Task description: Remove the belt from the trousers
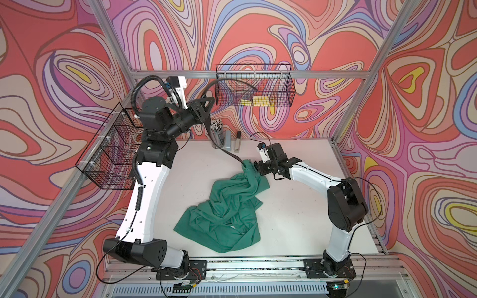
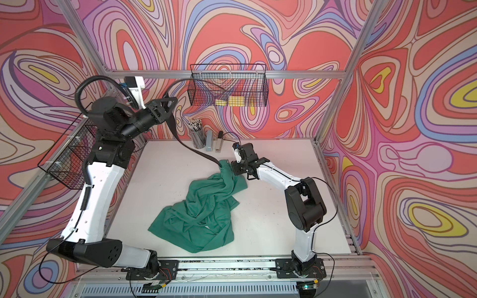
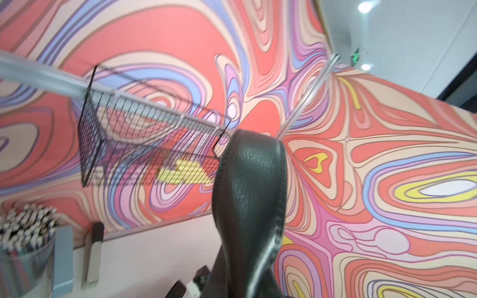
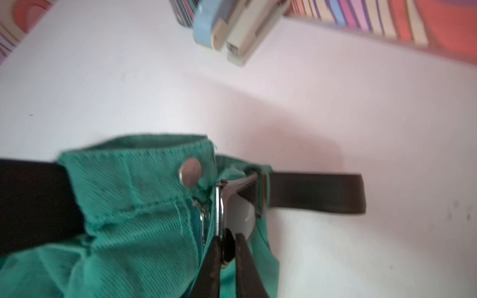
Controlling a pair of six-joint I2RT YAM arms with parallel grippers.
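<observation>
Far left, the raised left hand (image 1: 209, 102) is clamped tight on the belt (image 3: 251, 185), whose strap slopes down to the trousers (image 1: 227, 206) heaped on the surface (image 1: 296, 206). At their far-right waistband, the right hand (image 4: 229, 238) pinches the buckle (image 4: 219, 206), nearly closed.

Counted: one belt (image 1: 232, 156), one pair of trousers (image 1: 222, 214), two wire baskets (image 1: 284, 90) (image 1: 108, 154), one cup of pencils (image 1: 218, 131), two staplers (image 1: 228, 140) (image 1: 237, 144) on the surface (image 1: 296, 206).

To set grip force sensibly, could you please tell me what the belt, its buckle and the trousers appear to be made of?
The belt: black leather or imitation, matt pebbled grain with stitched edges. The buckle: probably metal, shiny silver reflections. The trousers: woven cotton-like twill, matt teal, with visible diagonal ribs and frayed threads.
</observation>
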